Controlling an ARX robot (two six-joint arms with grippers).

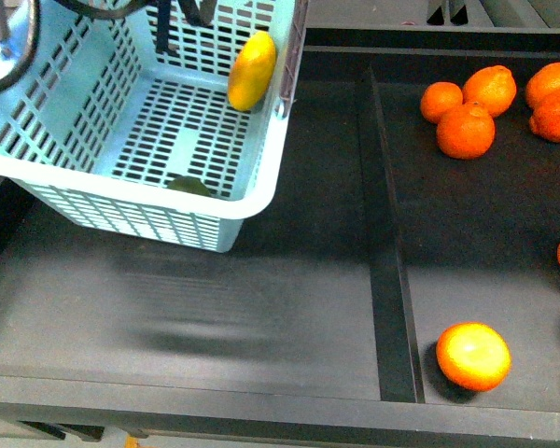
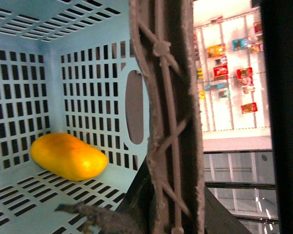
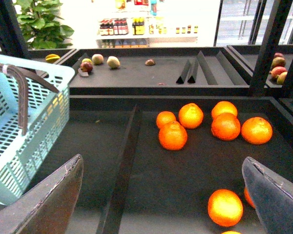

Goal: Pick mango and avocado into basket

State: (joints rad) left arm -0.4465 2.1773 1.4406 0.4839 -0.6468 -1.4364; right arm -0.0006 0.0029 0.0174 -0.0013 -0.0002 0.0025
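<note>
The light teal basket hangs tilted over the left compartment of the black shelf. The yellow mango rests inside it against the far wall, and also shows in the left wrist view as the mango on the lattice base. A dark green shape, perhaps the avocado, lies low by the basket's near wall. My left gripper is shut on the grey-brown basket handle. My right gripper is open above the orange compartment, holding nothing, with the basket off to one side.
Several oranges lie at the back of the right compartment, and one orange sits near the front edge. A raised black divider separates the two compartments. A farther shelf carries a few other fruits.
</note>
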